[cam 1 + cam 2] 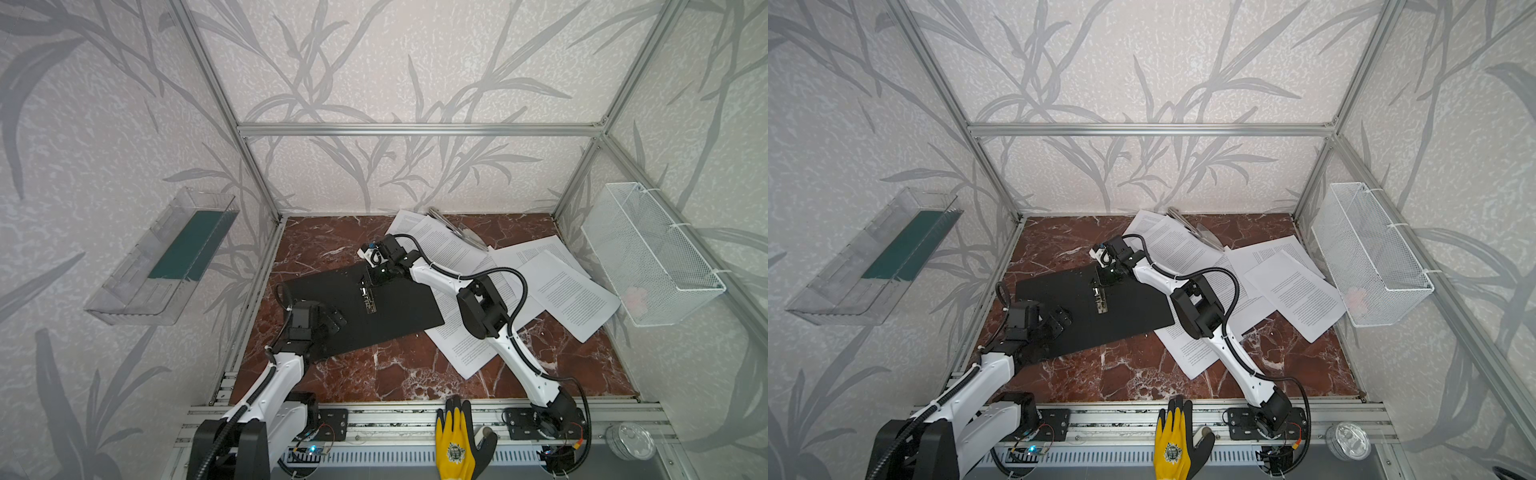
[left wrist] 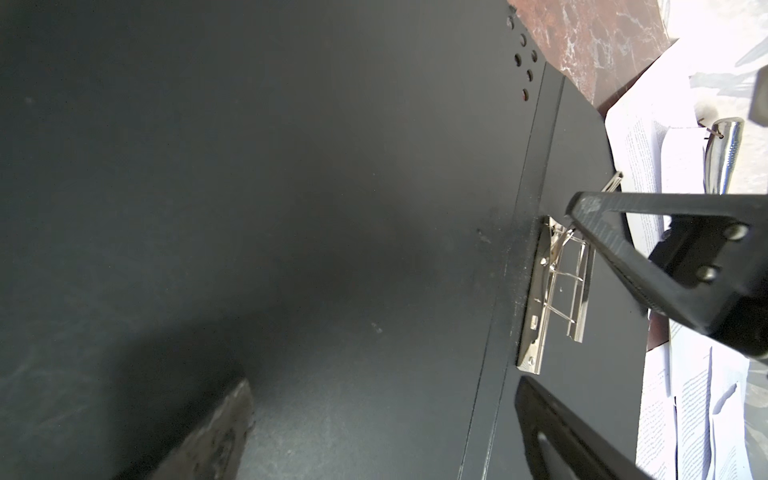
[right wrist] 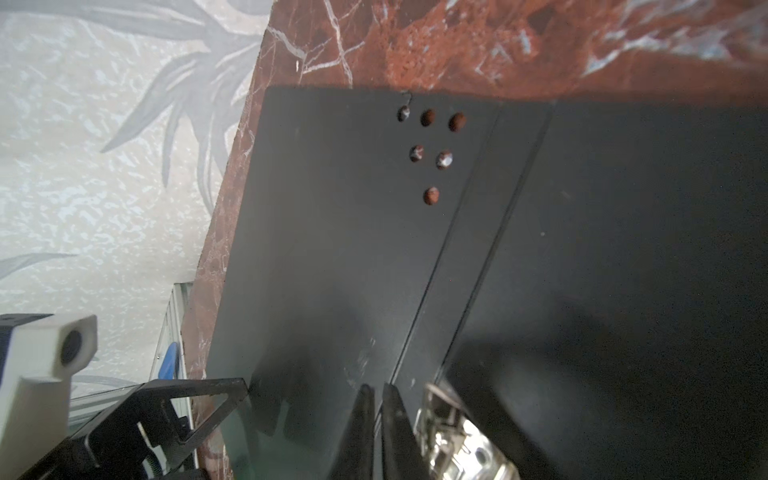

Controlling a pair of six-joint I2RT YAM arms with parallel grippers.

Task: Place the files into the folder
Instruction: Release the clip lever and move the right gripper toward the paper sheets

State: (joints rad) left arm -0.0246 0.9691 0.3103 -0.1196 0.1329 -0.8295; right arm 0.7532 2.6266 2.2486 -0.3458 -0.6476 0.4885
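Observation:
The black folder [image 1: 395, 307] [image 1: 1133, 311] lies opened flat on the marble table, its metal clip [image 1: 367, 298] [image 2: 552, 291] along the middle crease. My left gripper [image 1: 332, 320] [image 2: 382, 390] hovers open over the folder's left half, nothing between its fingers. My right gripper [image 1: 380, 276] [image 3: 376, 390] points down at the clip's far end. Its fingers are all but shut, with a thin slit and nothing in it, and the clip [image 3: 457, 432] is beside them. The files [image 1: 569, 291] [image 1: 1296, 291] lie scattered to the right. One sheet [image 1: 461, 345] is tucked under the folder's right edge.
A white wire basket [image 1: 648, 253] hangs on the right wall. On the left wall is a clear tray holding a dark green panel [image 1: 187, 245]. A shiny silver item [image 1: 457, 228] rests on the far sheets. A yellow glove [image 1: 455, 444] lies on the front rail.

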